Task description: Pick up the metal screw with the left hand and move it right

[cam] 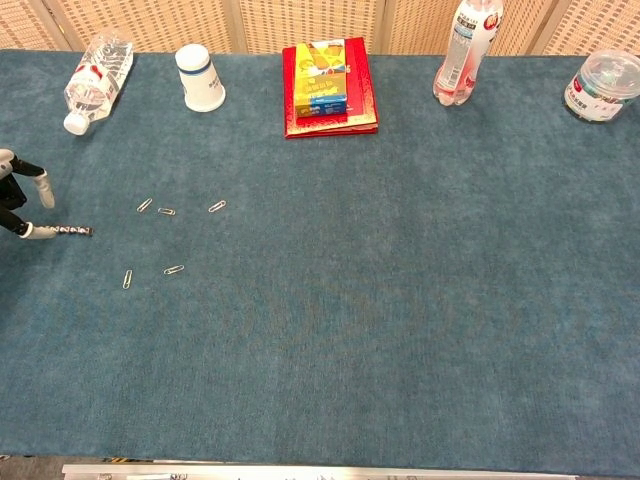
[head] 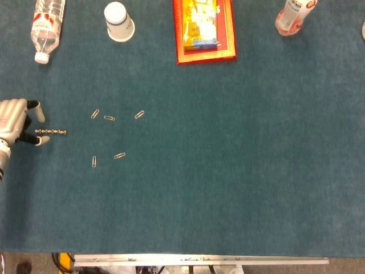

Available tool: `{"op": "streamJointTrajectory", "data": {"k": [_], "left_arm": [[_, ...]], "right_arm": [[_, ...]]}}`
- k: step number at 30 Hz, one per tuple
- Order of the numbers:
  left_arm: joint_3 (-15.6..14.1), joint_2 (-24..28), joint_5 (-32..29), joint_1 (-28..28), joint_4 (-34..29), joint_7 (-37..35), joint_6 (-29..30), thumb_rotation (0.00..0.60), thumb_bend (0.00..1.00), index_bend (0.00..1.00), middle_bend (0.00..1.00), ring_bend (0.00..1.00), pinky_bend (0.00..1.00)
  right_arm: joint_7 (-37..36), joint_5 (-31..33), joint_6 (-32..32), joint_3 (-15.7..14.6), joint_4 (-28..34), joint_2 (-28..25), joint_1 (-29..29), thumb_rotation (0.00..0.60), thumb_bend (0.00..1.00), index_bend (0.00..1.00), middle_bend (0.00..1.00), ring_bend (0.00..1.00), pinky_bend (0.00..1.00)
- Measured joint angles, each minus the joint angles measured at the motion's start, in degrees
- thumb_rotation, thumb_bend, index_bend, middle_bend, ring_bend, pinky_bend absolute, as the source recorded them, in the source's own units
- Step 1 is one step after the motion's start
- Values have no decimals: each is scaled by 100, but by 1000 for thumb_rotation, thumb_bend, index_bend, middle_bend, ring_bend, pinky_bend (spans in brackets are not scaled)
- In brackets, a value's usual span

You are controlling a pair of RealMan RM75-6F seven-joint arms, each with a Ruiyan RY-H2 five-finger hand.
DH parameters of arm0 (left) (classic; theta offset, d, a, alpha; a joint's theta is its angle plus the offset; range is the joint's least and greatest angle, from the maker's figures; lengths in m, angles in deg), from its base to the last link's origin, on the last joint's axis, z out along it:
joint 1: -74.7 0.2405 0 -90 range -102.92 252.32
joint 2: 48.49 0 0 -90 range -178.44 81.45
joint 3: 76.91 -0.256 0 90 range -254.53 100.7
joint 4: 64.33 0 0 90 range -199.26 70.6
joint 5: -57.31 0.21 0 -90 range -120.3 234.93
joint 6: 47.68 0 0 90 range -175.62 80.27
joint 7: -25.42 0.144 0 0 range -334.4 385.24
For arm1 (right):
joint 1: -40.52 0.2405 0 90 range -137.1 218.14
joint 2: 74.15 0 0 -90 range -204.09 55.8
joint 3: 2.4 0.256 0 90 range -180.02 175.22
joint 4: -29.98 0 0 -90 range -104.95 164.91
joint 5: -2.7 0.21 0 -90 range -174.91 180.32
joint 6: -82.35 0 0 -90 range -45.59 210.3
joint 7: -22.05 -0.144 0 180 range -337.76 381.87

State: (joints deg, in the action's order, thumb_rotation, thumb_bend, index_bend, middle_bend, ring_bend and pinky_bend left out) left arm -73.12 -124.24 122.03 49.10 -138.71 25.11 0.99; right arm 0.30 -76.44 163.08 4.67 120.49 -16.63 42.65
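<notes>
Metal screw (head: 51,132), a thin ridged silver rod, lies flat on the blue felt-like table (head: 228,171) at the far left, my left hand (head: 14,121) just beside its left end.
I see the hand's fingers (cam: 42,187) spread and holding nothing; one fingertip is next to the screw's end, contact unclear. Five small wire paper clips (head: 109,118) are scattered just right of the screw. My right hand is out of sight.

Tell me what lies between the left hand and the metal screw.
Nothing: in the head view only bare blue cloth separates the left hand from the metal screw. In the chest view a fingertip reaches the screw's near end; contact is unclear.
</notes>
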Motion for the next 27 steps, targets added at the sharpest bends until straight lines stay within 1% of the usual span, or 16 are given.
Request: {"op": "streamJointTrajectory", "data": {"k": [12, 18, 27], "left_arm": [[-31, -226, -9, -63, 396, 24, -199, 600, 72, 516, 1000, 981, 795], [-47, -238, -20, -65, 452, 17, -270, 600, 88, 514, 1000, 976, 795], [-54, -312, -64, -76, 604, 2, -390, 600, 196, 514, 1000, 972, 795]], "right_arm": [[10, 8, -28, -14, 1, 13, 7, 600, 0, 255, 137, 64, 279], [6, -3, -33, -20, -4, 24, 13, 600, 0, 255, 138, 65, 279], [22, 2, -46, -33, -10, 46, 13, 600, 0, 254, 137, 65, 279]]}}
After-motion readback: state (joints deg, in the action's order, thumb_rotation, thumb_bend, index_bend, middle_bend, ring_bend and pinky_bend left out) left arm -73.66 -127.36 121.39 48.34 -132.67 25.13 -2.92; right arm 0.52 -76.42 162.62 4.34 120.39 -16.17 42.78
